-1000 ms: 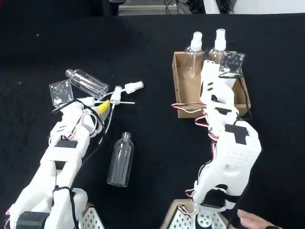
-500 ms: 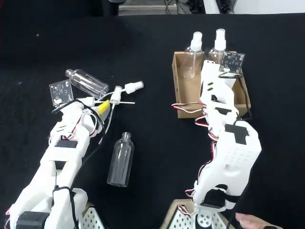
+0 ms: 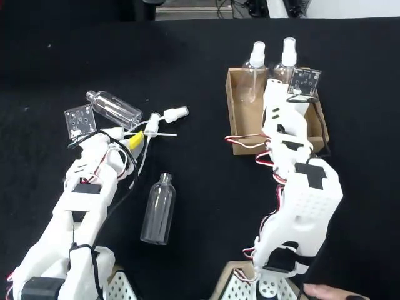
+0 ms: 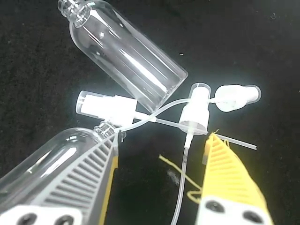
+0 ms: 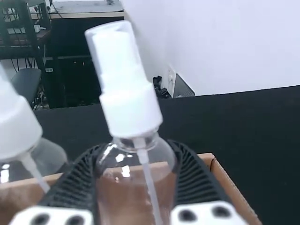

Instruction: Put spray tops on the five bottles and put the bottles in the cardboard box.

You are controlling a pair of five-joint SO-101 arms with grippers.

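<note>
In the left wrist view my left gripper (image 4: 164, 140) hangs open just above the black table, nothing between its grey and yellow fingers. Ahead lie three loose spray tops (image 4: 196, 110), their tubes crossing. An uncapped clear bottle (image 4: 122, 51) lies beyond them. Another bottle (image 4: 47, 159) lies outside the grey finger, its neck by a spray top (image 4: 108, 104). A third uncapped bottle (image 3: 158, 208) lies nearer the arm bases. My right gripper (image 5: 138, 154) is inside the cardboard box (image 3: 240, 125), shut on a standing bottle (image 5: 131, 180) with a spray top (image 5: 124, 84). A second capped bottle (image 3: 253, 75) stands beside it.
The black table has free room between the two arms and in front of the box. The near half of the box floor (image 3: 250, 122) is bare. The right arm (image 3: 294, 162) stretches over the box's front wall.
</note>
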